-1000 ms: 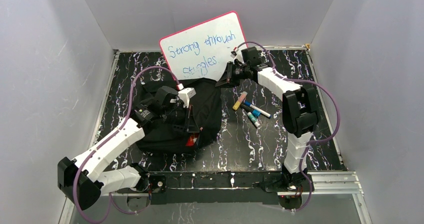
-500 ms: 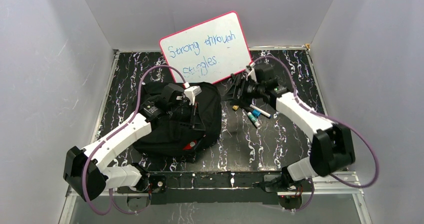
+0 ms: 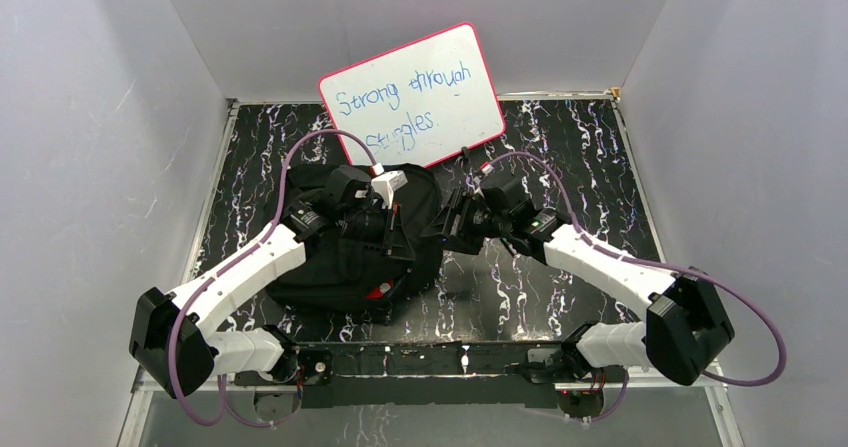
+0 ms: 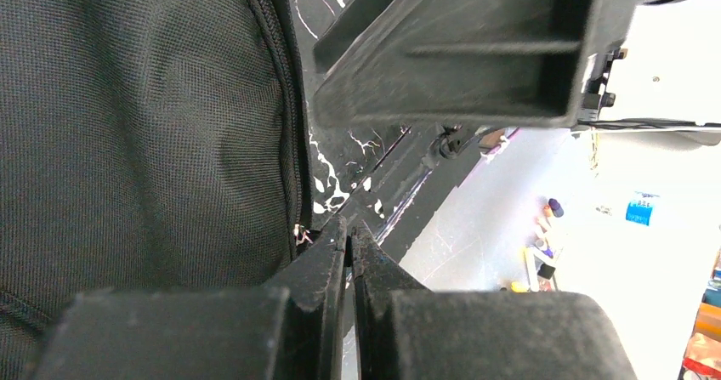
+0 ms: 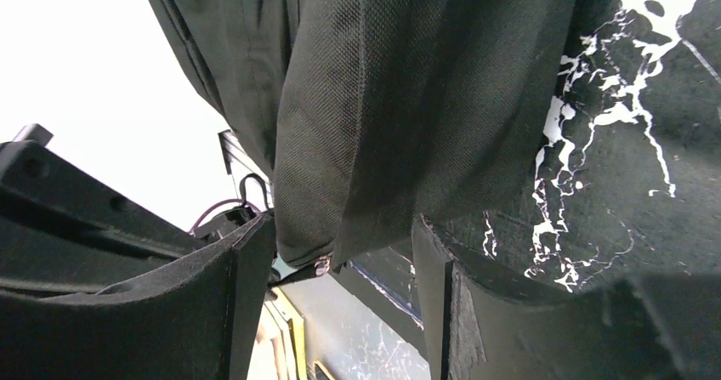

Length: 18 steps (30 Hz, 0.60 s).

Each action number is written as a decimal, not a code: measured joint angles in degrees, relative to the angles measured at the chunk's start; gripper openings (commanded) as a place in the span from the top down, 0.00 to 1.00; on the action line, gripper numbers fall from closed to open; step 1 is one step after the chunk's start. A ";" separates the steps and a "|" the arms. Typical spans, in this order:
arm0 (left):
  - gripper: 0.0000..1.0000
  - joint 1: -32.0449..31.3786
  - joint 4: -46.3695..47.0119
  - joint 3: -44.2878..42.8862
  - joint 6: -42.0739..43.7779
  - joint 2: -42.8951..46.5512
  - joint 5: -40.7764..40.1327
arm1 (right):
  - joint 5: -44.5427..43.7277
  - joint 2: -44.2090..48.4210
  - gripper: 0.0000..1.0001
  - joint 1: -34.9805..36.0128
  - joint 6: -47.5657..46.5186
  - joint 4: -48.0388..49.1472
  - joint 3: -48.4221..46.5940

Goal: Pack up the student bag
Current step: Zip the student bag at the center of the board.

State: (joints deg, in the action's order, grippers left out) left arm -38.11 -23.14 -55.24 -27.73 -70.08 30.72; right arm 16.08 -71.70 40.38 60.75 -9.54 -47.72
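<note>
The student bag (image 3: 345, 257) is a black fabric lump on the left half of the table. My left gripper (image 3: 393, 229) is over its right side, shut, and its tips (image 4: 350, 227) rest beside the bag's zipper seam (image 4: 285, 99). Nothing shows between those tips. My right gripper (image 3: 447, 229) is at the bag's right edge, open. In the right wrist view a hanging fold of bag fabric (image 5: 357, 125) with a small metal zipper pull (image 5: 321, 266) sits between its spread fingers (image 5: 246, 269). The right gripper's finger (image 4: 476, 48) fills the top of the left wrist view.
A pink-edged whiteboard (image 3: 415, 92) with blue writing leans against the back wall. The black marbled table (image 3: 570, 157) is shut in by grey walls on the left, right and back. The left arm's purple cable loops above the bag.
My right arm swung from the whiteboard down and left to the bag's right edge, and its gripper opened. The left gripper rose slightly, and the bag now stands more bunched.
</note>
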 measured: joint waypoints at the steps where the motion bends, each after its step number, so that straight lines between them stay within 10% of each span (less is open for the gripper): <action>1: 1.00 0.00 0.00 0.00 0.00 0.00 0.09 | -0.37 -0.79 0.33 0.76 0.24 0.31 -0.11; 18: 1.00 -0.17 -2.47 -0.13 1.05 -0.26 0.17 | -3.26 -5.90 1.00 3.50 -0.61 1.88 -0.28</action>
State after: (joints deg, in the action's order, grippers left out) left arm -38.28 -25.61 -55.37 -26.68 -70.35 30.89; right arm 12.82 -77.60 43.88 60.14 -7.66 -48.01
